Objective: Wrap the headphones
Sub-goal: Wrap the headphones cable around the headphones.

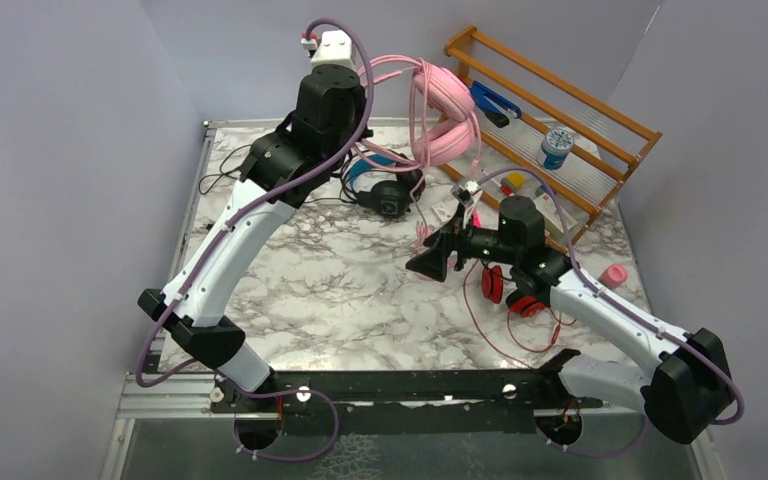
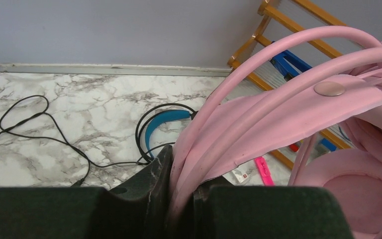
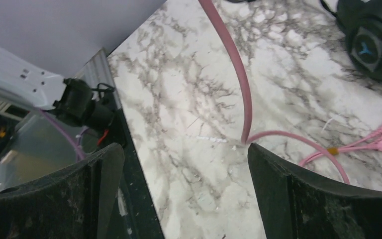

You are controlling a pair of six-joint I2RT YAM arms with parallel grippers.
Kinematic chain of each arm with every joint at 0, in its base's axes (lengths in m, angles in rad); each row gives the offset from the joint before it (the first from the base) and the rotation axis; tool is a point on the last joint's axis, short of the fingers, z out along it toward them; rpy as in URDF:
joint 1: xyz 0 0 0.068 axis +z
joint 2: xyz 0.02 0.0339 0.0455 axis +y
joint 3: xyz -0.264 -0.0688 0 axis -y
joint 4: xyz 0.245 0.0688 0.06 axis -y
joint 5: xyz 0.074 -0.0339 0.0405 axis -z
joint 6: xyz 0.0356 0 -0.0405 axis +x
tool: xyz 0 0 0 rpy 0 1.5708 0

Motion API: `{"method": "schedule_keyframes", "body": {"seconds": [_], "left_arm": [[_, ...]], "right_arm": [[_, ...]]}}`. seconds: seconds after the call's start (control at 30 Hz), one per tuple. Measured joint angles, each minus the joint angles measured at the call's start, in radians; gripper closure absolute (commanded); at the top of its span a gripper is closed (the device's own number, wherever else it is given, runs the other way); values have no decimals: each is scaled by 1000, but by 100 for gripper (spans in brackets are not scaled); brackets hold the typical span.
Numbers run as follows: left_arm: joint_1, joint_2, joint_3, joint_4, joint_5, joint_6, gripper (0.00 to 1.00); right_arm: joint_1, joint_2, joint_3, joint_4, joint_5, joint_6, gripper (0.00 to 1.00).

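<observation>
We see our left pincer (image 2: 181,199), upper middle of the overhead view, clamped on the pink headphones (image 1: 447,110), while our right pincer (image 3: 184,194) gapes wide and empty over the table (image 1: 340,290).

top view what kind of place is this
Most likely a robot lab test cell: plain grey panels box in a marble-print tabletop, left arm and right arm sit on a black rail, and a wooden rack holds props.

Place: looking like a robot lab cell.
Walls: plain grey panels (image 1: 60,150) are boxing in a marble-print worktop (image 1: 360,300).
Mount: left arm (image 1: 225,250) and right arm (image 1: 610,315) are sitting on a black rail (image 1: 410,385).
</observation>
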Motion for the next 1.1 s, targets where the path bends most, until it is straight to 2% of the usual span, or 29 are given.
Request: {"method": "schedule_keyframes", "body": {"seconds": [0.4, 0.63, 0.83, 1.1], "left_arm": [[3, -44, 55, -40, 63, -31, 100], [7, -60, 79, -46, 70, -32, 100], [8, -60, 85, -55, 71, -32, 100], [9, -60, 100, -58, 72, -31, 100]], "right_arm": [[-1, 132, -155, 387, 189, -66, 2], [-23, 156, -180, 450, 281, -134, 3], [-63, 153, -242, 464, 304, -135, 4], [-64, 143, -246, 459, 326, -143, 5]]}}
